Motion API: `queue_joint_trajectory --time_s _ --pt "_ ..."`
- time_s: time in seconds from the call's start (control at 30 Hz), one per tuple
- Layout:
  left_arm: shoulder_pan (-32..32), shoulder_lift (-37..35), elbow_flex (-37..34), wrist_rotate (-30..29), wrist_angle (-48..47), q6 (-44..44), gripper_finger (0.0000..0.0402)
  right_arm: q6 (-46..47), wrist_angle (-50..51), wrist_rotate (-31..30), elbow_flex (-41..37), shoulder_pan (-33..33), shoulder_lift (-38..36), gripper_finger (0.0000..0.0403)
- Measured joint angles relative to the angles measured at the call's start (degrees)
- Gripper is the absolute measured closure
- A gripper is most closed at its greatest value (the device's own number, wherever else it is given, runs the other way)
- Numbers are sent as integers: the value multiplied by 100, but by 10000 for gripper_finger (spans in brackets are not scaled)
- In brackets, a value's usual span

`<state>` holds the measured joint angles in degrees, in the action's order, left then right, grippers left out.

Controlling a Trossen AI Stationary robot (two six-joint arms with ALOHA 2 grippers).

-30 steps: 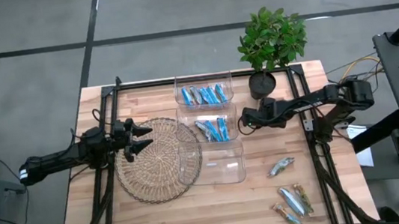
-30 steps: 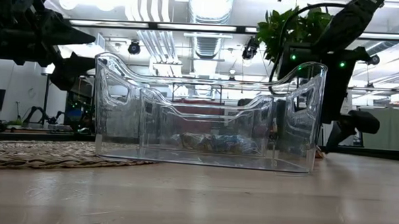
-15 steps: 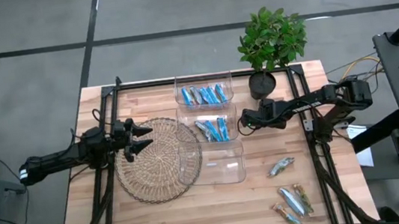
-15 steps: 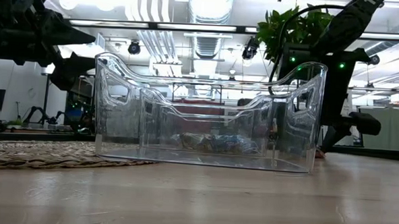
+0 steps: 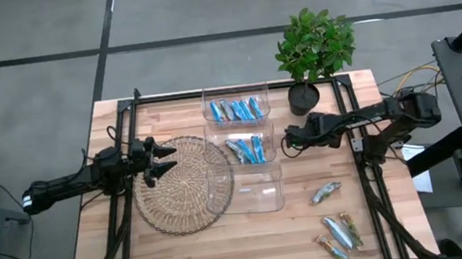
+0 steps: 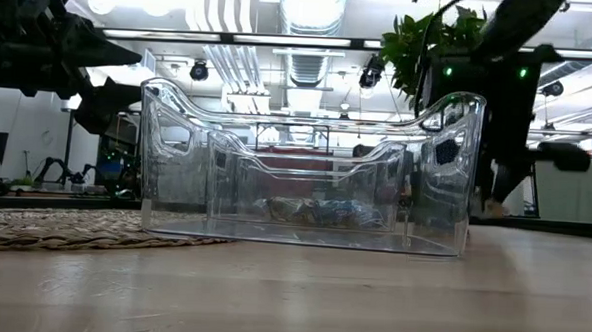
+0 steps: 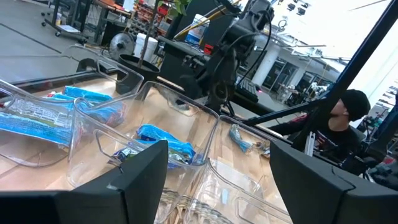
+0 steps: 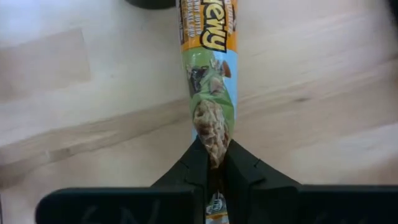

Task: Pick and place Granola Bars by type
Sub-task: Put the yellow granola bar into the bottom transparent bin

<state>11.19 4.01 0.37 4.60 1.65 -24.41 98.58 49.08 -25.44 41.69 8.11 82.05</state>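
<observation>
Three clear bins stand in a row down the table (image 5: 184,257), and everything here is placed from the middle bin (image 5: 240,128). The right gripper (image 5: 289,143) hangs just beside that bin's right wall, on the side toward the potted plant (image 5: 313,46). Its fingers (image 8: 239,165) are pinched tight on one end of a granola bar (image 8: 208,81) with a green and orange wrapper, which sticks out forward over bare wood; from above the held bar is too small to make out. Inside the middle bin lie several blue bars (image 5: 249,149), and the bin behind it (image 5: 234,92) holds more blue bars (image 5: 236,109). The bin in front (image 5: 248,202) looks empty, though its clear walls make that hard to judge. Loose bars sit well apart from the middle bin toward the table's front right: one silvery bar (image 5: 325,192) alone, then a small cluster (image 5: 339,237) nearer the edge. The left gripper (image 5: 158,160) hovers over a woven mat (image 5: 179,205) to the left of the middle bin, its fingers spread wide and holding nothing.
</observation>
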Motion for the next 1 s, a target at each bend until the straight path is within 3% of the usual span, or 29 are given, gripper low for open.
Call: queue_joint_trajectory --time_s 0.27,0.53,1.0 --pt "-1 0 1 0 0 -2 140 149 1242 -4 802 -534 -591 390" --pt "0 0 0 0 -1 0 140 154 2709 -167 2081 -1103 -702 390" --pt "0 0 1 0 0 0 140 107 4104 -413 4437 -1667 -16 390"
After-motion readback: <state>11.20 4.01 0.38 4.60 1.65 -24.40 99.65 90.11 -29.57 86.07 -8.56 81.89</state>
